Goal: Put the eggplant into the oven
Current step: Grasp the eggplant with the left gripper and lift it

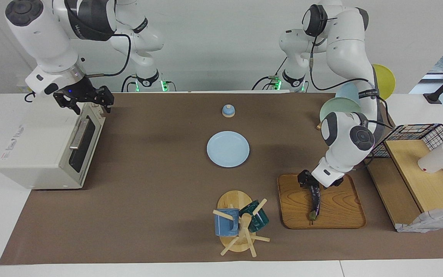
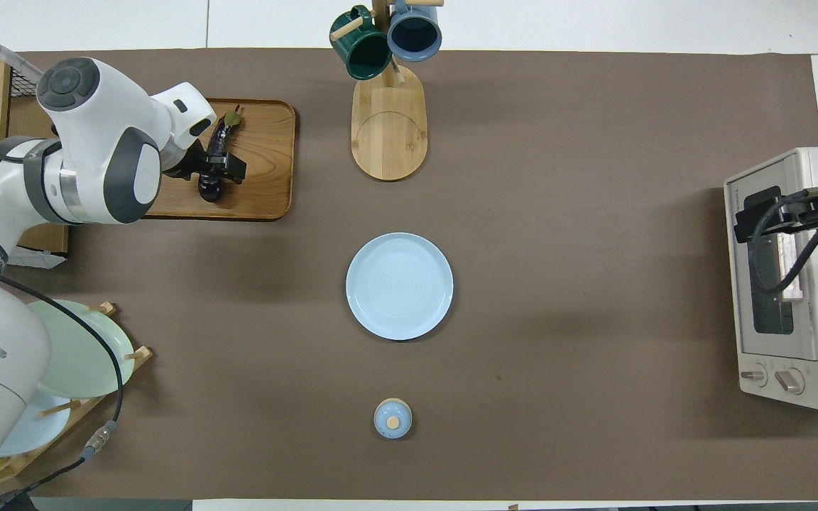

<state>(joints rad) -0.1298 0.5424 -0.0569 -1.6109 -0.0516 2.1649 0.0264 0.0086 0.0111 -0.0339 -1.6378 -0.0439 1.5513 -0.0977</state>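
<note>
Your left gripper (image 1: pixel 315 187) is down on the wooden tray (image 1: pixel 340 215) at the left arm's end of the table (image 1: pixel 148 173), its fingers spread wide and straddling the eggplant (image 1: pixel 315 202) near its blunt end. You cannot tell from either view whether the fingers touch the skin; nothing is lifted. The eggplant lies flat on the tray, and in the overhead view its stem end points to about one o'clock, away from the robots.

Your right gripper (image 1: pixel 90 100) hangs with its fingers wide apart and holding nothing, over the top corner of the oven (image 1: pixel 48 150) just above the door. The oven sits at the right arm's end of the table with its dark glass door shut, the metal handle facing the table's middle.

From the pale blue plate (image 2: pixel 399 285) at the table's centre in the overhead view, the tray lies around ten o'clock, the oven at three, the mug stand (image 2: pixel 388 128) at twelve, and a small blue lid (image 2: pixel 393 418) at six.
</note>
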